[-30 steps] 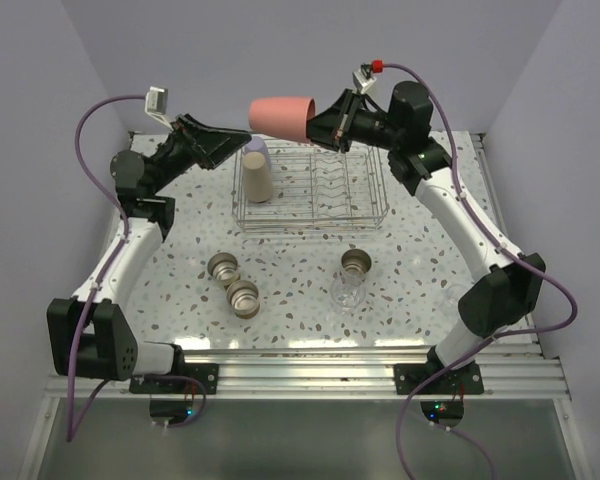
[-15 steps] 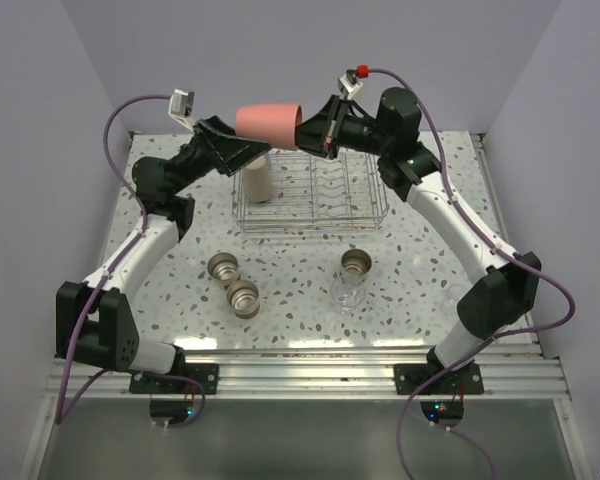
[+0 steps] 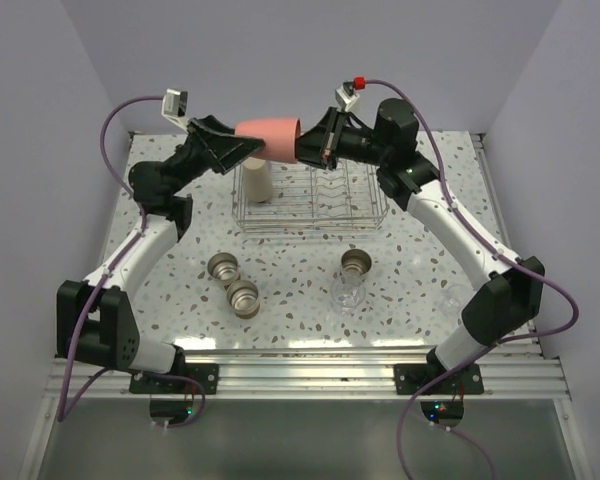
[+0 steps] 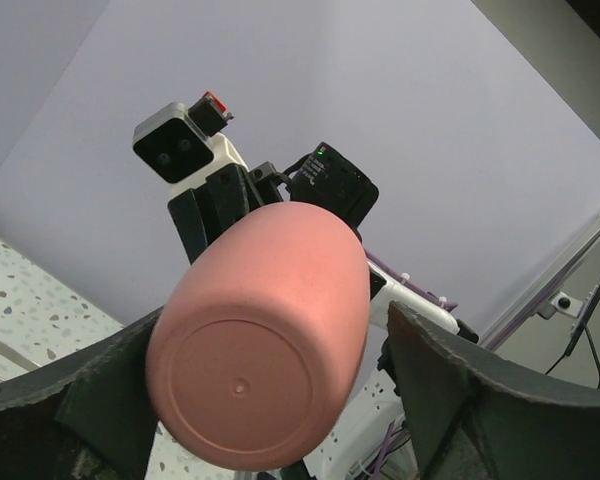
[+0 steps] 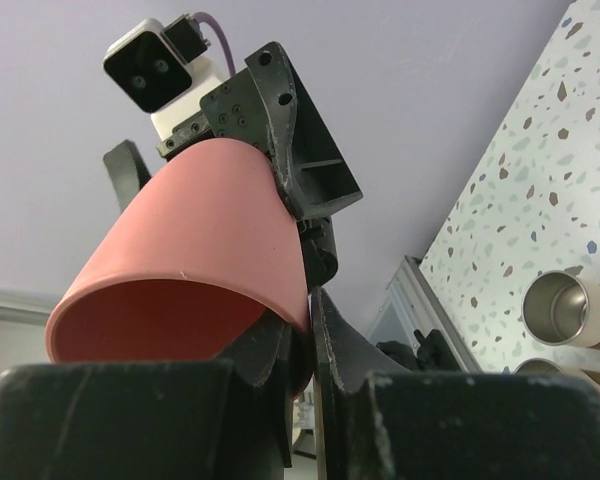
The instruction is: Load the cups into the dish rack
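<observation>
A red cup (image 3: 270, 137) hangs on its side in the air above the dish rack (image 3: 320, 222). My right gripper (image 3: 310, 148) is shut on its rim (image 5: 298, 300), one finger inside the mouth and one outside. My left gripper (image 3: 246, 150) is open around the cup's base end. In the left wrist view the red cup (image 4: 265, 345) fills the space between the fingers (image 4: 450, 390), with a gap on the right side. A tan cup (image 3: 259, 182) stands in the rack's left end. Three metal cups (image 3: 223, 266) (image 3: 243, 298) (image 3: 356, 263) and a clear cup (image 3: 348, 292) stay on the table.
The speckled table (image 3: 430, 250) has walls close behind and on both sides. The loose cups sit between the rack and the arm bases. In the right wrist view two metal cups show at the right edge.
My left gripper has swung right and up to the red cup, its fingers now on either side of the base. My right arm has carried the cup a little left.
</observation>
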